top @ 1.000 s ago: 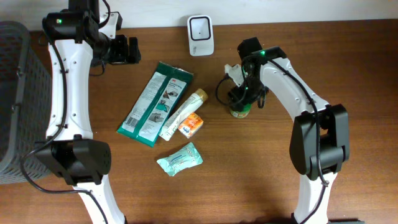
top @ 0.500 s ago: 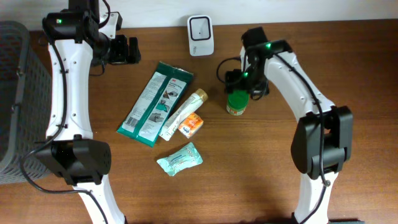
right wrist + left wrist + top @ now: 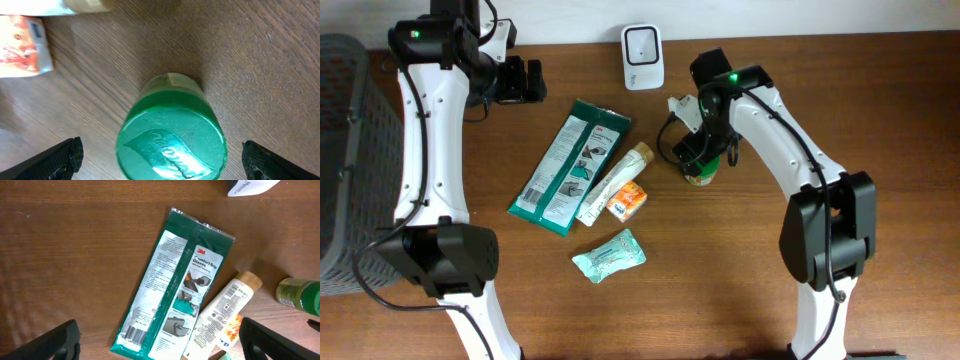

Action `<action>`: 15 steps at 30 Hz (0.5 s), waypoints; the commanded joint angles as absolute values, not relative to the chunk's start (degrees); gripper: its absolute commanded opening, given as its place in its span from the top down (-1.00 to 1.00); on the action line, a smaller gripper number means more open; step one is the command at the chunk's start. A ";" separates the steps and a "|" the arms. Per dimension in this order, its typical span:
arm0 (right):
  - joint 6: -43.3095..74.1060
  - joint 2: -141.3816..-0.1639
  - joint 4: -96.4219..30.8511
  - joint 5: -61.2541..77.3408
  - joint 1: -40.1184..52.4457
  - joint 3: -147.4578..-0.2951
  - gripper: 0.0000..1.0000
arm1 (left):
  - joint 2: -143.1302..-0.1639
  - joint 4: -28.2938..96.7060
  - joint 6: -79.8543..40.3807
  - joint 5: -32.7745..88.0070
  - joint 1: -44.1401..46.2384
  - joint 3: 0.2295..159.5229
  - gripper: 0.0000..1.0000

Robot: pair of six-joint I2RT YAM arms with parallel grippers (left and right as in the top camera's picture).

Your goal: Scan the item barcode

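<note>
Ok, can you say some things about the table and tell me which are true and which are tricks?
1. The right gripper is open over the green bottle. True.
2. The bottle lies on its side. False: it stands upright, lid up.
3. The tube lies beside the glove pack. True.
4. The glove pack is red. False: it is green and white.
5. A gripper is holding the tube. False: the left gripper is open and empty too.
</note>
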State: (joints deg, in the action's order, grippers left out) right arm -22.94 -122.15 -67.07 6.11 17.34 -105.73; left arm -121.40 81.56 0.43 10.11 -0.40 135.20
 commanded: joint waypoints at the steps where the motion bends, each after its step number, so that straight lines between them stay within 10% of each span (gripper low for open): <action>1: -23.55 -123.28 -66.17 4.01 17.15 -104.99 -0.97 | -121.73 81.52 0.93 10.09 -0.64 135.02 -0.99; 12: -21.30 -123.28 -62.08 4.34 16.86 -102.06 -0.77 | -121.73 81.52 0.93 10.11 -0.64 135.02 -0.99; 15: -18.22 -123.28 -61.91 5.80 15.97 -102.02 -0.40 | -121.73 81.52 0.93 10.11 -0.64 135.02 -0.99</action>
